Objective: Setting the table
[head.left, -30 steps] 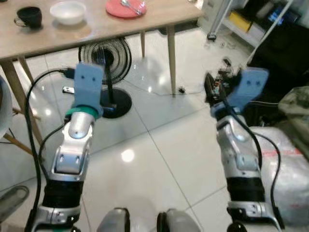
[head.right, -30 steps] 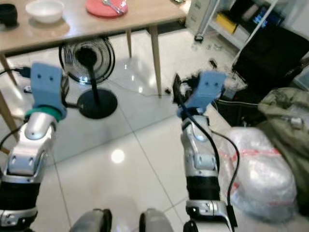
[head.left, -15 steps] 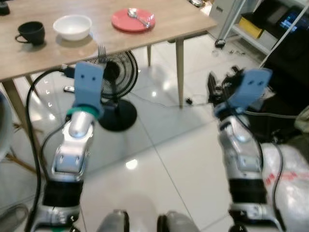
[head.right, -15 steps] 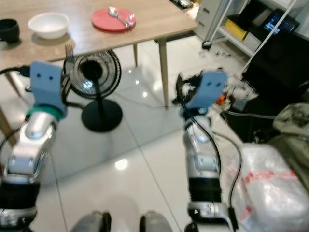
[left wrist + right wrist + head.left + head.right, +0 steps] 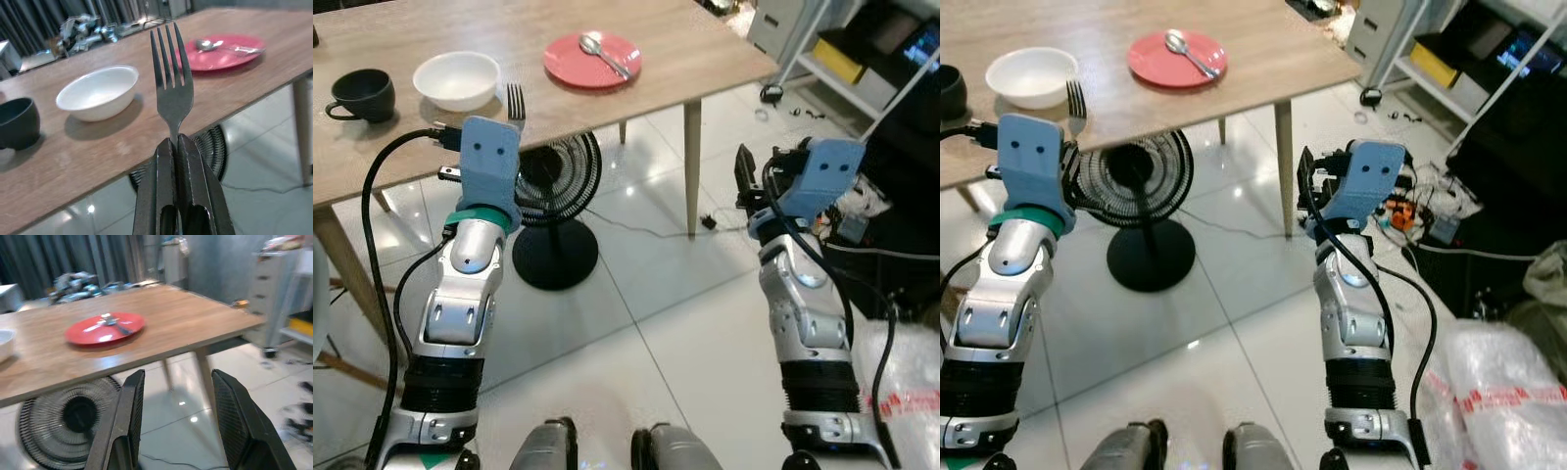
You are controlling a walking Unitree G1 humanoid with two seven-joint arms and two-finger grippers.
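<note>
— When you look along the left gripper point(image 5: 177, 161), what is it holding?

— It holds a fork point(image 5: 171, 85). The two black fingers are squeezed tight on the fork's thin handle. The fork is shiny grey metal with four long prongs.

— Which way does the fork point?

— It stands up straight out of the fingers. Its long side runs along the same line as the fingers, with the prongs on the far end, toward the table point(image 5: 705, 49).

— Where is the fork from the head?

— It pokes up past the blue wrist block of the left arm, just in front of the table edge, near the white bowl point(image 5: 456, 78).

— How is the left arm held?

— It is bent up in front of the robot, with the silver forearm rising and the gripper lifted to table height.

— And the right arm?

— It is lifted the same way on the other side, out past the table corner. The right gripper point(image 5: 176, 426) has its two black fingers spread wide apart, with nothing between them.

— What is on the table farther back?

— A black cup point(image 5: 360, 94) sits beside the white bowl. Farther along is a red plate point(image 5: 592, 59) with a spoon point(image 5: 604, 53) lying on it.

— What is under the table?

— A black fan point(image 5: 554, 211) stands on the shiny white floor point(image 5: 685, 323).
</note>
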